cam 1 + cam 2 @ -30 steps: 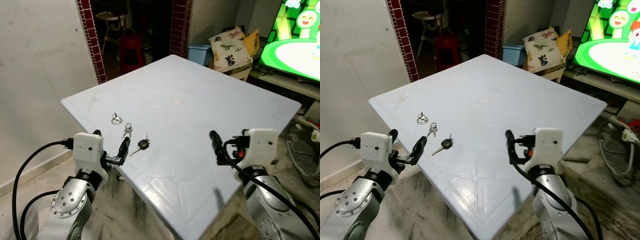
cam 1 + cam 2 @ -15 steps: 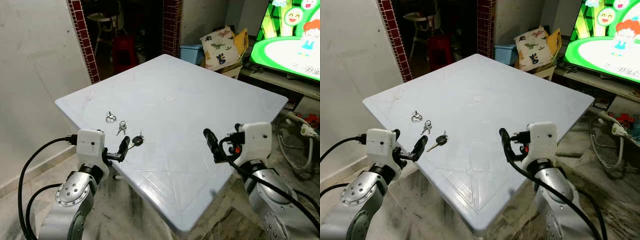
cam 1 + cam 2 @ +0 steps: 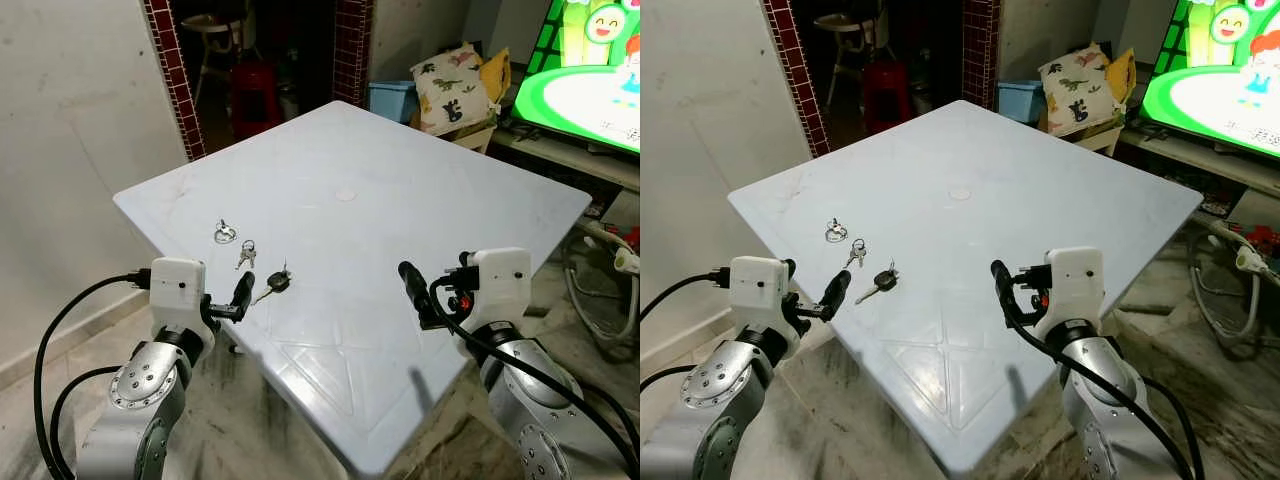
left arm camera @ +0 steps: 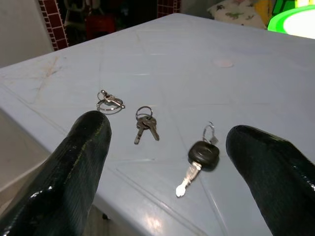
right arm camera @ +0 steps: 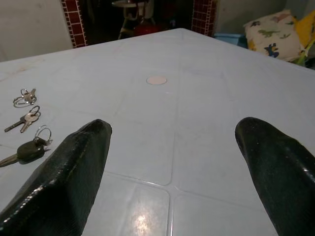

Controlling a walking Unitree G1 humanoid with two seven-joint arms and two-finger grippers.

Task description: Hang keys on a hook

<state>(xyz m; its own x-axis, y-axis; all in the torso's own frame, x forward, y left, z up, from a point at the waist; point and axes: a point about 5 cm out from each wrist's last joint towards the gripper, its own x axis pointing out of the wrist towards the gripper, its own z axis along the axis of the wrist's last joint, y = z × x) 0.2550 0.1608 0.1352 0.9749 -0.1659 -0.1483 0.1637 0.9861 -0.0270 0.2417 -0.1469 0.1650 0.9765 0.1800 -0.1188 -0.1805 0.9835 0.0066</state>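
Three key items lie on the pale blue table near its left corner: a loose key ring, a pair of small keys and a black-headed key. My left gripper hovers open at the table's left edge, just short of the black-headed key, which lies between its fingers' line of sight in the left wrist view. My right gripper is open over the table's near right edge, with nothing between its fingers. The keys sit well to its left.
A brick-edged doorway with a red stool is behind the table. A lit TV, a dinosaur-print pillow and a blue bin stand at the back right. Cables lie on the floor at right.
The whole view has shifted as the camera moved. The keys lie where they were on the table, and both grippers stay open at its near edges.
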